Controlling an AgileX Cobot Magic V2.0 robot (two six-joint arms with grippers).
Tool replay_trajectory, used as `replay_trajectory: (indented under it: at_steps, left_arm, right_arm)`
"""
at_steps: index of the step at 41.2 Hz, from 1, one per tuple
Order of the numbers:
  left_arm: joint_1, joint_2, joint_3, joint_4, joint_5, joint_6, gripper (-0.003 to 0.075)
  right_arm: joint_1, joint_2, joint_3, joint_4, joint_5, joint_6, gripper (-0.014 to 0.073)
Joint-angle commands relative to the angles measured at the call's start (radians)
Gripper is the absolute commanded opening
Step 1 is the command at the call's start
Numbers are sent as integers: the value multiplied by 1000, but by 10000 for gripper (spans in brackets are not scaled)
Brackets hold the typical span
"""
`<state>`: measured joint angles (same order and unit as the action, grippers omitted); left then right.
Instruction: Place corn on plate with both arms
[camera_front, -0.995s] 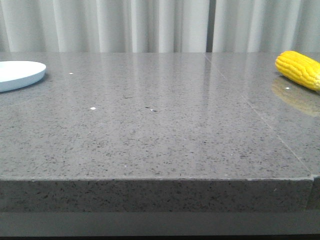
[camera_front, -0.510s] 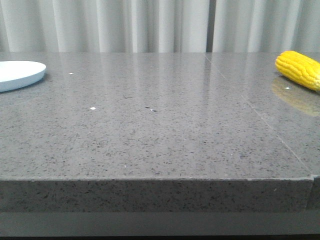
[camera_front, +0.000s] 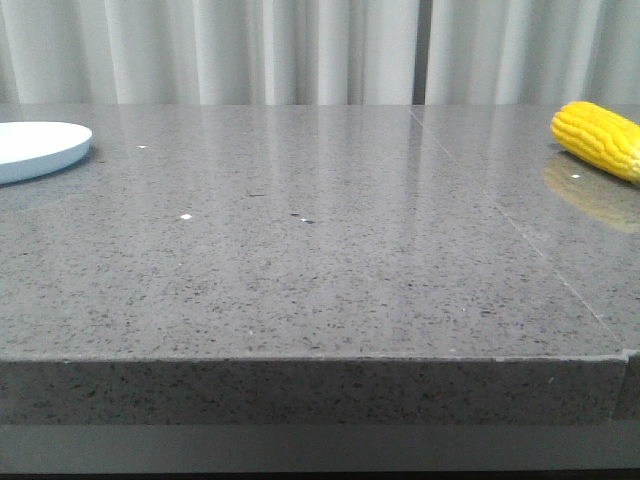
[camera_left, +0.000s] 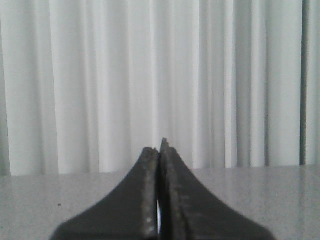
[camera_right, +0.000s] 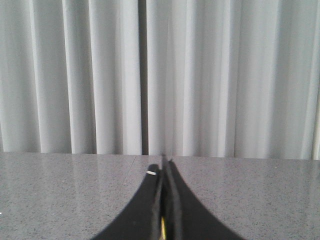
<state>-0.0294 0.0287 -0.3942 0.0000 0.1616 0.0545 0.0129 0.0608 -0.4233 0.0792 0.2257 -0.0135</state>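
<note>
Lying apart: corn, unmarked plate

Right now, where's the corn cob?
Front view: the bright yellow corn cob lies on the grey speckled stone table at its far right edge, partly cut off by the frame, opposite the pale blue-white round plate at far left.

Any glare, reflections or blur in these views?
Front view: glossy table mirrors the corn and curtain streaks; plate crisp. Wrist views: left gripper and right gripper are dark, soft-edged silhouettes against the curtain.
</note>
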Motion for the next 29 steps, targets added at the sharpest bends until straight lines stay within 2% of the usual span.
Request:
replay_trajectory:
  at_steps: [1,8,12,21,29]
  left_arm:
    - [2,86,-144,0,22,-9,-20]
    - [2,227,-352,0,219,-9,-20]
    - [2,301,-417,0,288,-9,-20]
    - [2,412,-422,0,366,-9,-20]
    - [2,466,-375,0,373,-9,-20]
  right_arm:
    - [-6,95,-127,-10,34,-2,-67]
    - [-6,232,-273,-10,185,-2,-67]
    - [-6,303,-324,-10,247,-2,-67]
    - [-6,429,-334,-10,317,-2,-67]
    - [-6,515,-329,-10,347,-2,-67]
